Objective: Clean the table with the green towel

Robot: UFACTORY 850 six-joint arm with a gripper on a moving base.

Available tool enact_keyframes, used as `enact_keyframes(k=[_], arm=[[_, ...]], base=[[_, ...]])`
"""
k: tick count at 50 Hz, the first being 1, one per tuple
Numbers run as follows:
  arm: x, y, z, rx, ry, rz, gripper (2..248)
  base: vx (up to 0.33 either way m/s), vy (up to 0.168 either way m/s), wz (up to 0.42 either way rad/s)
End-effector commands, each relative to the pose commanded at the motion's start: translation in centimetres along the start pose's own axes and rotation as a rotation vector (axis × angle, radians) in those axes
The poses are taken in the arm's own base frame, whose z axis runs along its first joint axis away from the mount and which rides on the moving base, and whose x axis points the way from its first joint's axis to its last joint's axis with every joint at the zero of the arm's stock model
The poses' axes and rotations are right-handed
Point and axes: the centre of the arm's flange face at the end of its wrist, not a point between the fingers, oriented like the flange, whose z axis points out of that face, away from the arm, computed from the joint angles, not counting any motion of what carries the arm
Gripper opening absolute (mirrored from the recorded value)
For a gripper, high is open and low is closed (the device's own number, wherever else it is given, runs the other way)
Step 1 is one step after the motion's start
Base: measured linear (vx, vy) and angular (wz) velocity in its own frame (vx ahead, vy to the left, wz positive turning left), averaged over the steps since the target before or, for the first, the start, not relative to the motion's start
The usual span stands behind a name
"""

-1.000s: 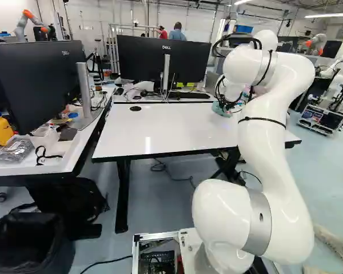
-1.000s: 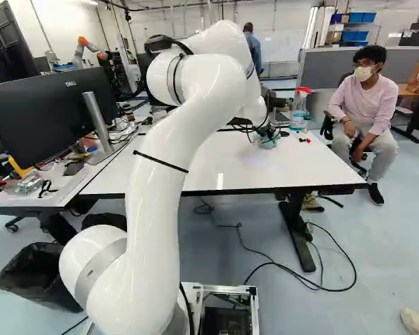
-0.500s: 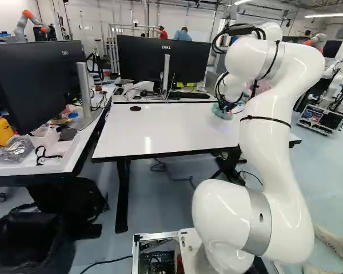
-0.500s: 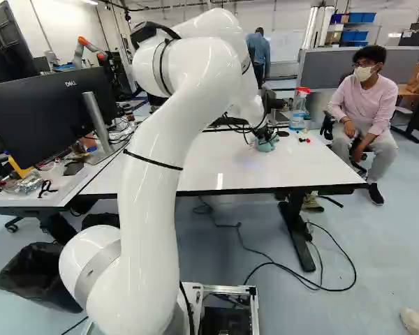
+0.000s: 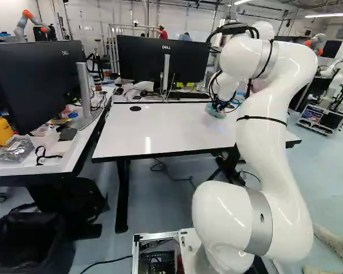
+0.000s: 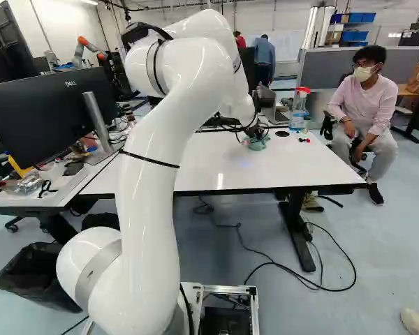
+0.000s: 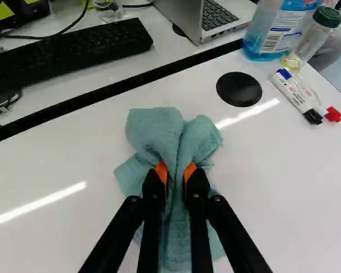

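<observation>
Green towel point(image 7: 153, 128) is pinched in the end effector point(image 5: 218, 106), bunched up and apparently held against the desk point(image 7: 290, 193), with black disc point(image 7: 239, 89) at 1 o'clock from the grip, marker point(image 7: 295, 92) at 2, keyboard point(image 7: 74, 52) between 10 and 11.

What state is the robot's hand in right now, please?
Hand: closed, holding a bunched fold of the green towel.
</observation>
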Motion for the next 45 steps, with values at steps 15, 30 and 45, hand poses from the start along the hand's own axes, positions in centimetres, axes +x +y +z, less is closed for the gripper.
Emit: enact_keyframes(k=[15,30,45], arm=[[1.4,-1.2,1.9,0.011,0.026,-0.011,51],[2.3,-1.0,3.1,0.010,0.044,-0.009,51],[2.9,-1.0,2.3,0.010,0.054,-0.009,51]], base=[[0.000,0.000,0.000],[0.000,0.000,0.000],[0.000,0.000,0.000]])
